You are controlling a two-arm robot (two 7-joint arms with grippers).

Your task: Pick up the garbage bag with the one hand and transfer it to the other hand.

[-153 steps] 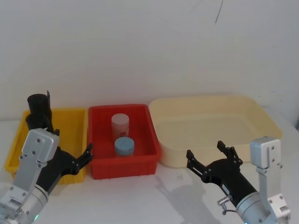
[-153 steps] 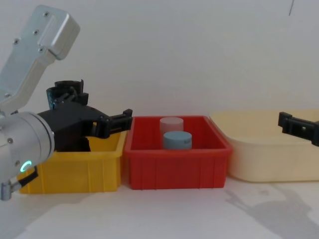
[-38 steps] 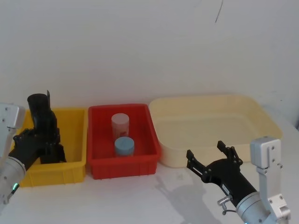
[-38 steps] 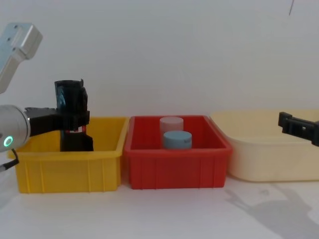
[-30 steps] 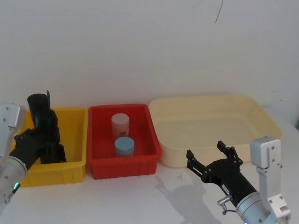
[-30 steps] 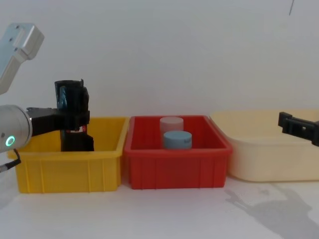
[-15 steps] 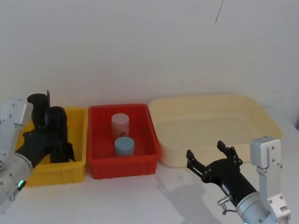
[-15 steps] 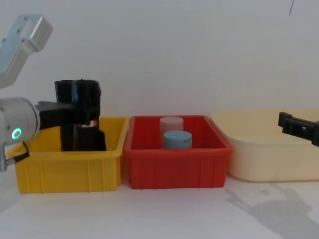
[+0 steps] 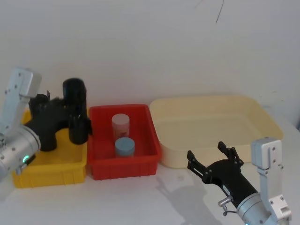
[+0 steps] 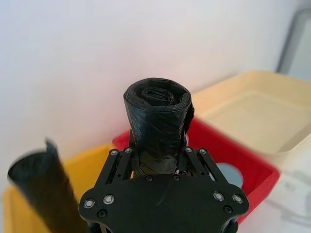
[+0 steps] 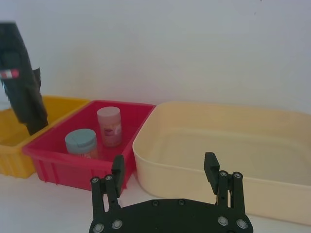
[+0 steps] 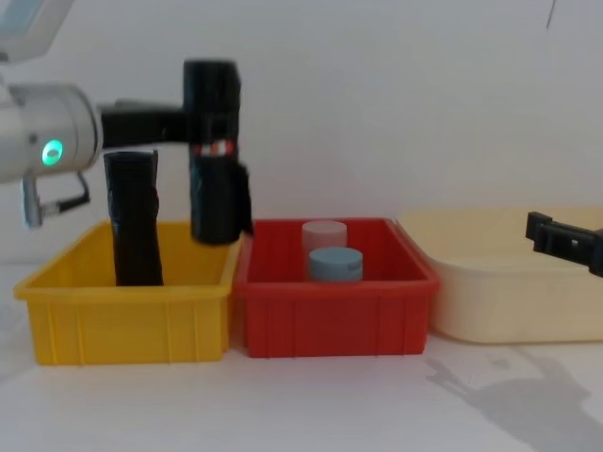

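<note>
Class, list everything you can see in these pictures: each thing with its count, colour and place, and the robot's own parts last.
garbage bag: 1, black with a red-and-white label, upright in the air over the seam between the yellow and red bins
second roll: 1, black, standing in the yellow bin
yellow bin: 1, yellow, left
red bin: 1, red, middle
tub: 1, cream, right
pale jar: 1, pinkish, in the red bin
blue jar: 1, blue, in the red bin, nearer the robot
left gripper: 1, black, shut on the garbage bag
right gripper: 1, black, open, low before the tub

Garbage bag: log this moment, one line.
left gripper: shut on smooth black plastic garbage bag roll, over edge of yellow plastic bin | right gripper: open, idle
</note>
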